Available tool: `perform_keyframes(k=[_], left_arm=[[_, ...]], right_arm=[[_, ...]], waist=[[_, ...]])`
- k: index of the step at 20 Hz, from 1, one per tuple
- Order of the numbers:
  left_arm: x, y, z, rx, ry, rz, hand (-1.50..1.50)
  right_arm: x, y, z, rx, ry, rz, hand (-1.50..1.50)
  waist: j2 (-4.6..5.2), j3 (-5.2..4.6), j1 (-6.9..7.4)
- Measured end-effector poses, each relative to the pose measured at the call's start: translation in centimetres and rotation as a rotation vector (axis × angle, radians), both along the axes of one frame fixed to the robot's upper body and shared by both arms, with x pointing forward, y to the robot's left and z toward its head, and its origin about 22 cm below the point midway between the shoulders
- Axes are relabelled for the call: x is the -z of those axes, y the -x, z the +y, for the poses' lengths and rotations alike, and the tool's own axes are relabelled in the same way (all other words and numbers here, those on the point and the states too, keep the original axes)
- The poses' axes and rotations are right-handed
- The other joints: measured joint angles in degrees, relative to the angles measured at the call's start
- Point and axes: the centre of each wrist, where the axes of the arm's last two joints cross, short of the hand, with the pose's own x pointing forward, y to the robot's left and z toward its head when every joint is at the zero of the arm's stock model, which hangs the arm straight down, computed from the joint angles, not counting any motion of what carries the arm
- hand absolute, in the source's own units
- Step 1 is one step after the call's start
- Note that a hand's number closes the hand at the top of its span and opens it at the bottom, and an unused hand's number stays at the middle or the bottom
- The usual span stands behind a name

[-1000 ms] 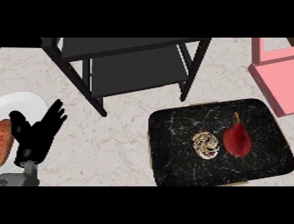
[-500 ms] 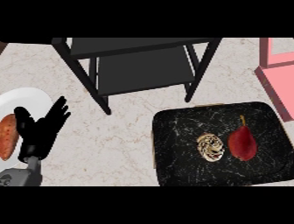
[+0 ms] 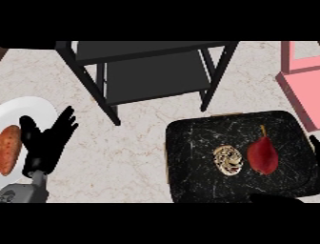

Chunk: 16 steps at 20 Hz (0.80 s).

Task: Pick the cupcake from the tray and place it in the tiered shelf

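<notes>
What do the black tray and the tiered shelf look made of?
Black veined square tray: looks like polished marble or a stone-look finish, going by the white veins across its dark surface; it cannot be told which. Black tiered shelf: thin dark legs and flat grey boards suggest painted metal with a matte finish, though coated wood is possible.

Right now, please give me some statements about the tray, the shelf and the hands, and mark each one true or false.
1. The cupcake lies on the black tray. True.
2. A red pear lies to the left of the cupcake. False: it lies to its right.
3. The left hand holds the cupcake. False: it is open, beside the white plate.
4. A sweet potato lies on the white plate. True.
5. The tiered shelf already holds the cupcake. False: the cupcake is on the tray.
</notes>
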Motion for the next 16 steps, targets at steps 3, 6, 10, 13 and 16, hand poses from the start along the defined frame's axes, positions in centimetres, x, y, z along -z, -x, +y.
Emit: perform_keyframes(k=[3,6,10,13,16], left_arm=[[0.2,0.2,0.1,-0.013,-0.001,-0.003,0.0],[0.2,0.4,0.3,-0.015,0.001,-0.003,0.0],[0.3,0.5,0.7,-0.024,0.005,0.007,0.0],[0.1,0.5,1.0,-0.035,0.002,0.015,0.0],[0.2,0.7,1.0,-0.033,-0.002,0.012,0.0]], right_arm=[[1.1,-0.8,0.8,0.011,0.01,0.019,-1.5],[2.1,-1.7,1.5,0.022,0.032,0.036,-1.5],[3.1,-2.5,3.4,0.026,0.051,0.045,-1.5],[3.6,-3.5,4.8,0.03,0.057,0.048,-1.5],[4.3,-4.5,6.3,0.039,0.065,0.059,-1.5]], waist=[[-0.07,-0.02,-0.38],[-0.17,0.02,-0.76],[-0.31,0.07,-1.29],[-0.33,0.1,-1.52],[-0.38,0.15,-1.68]])
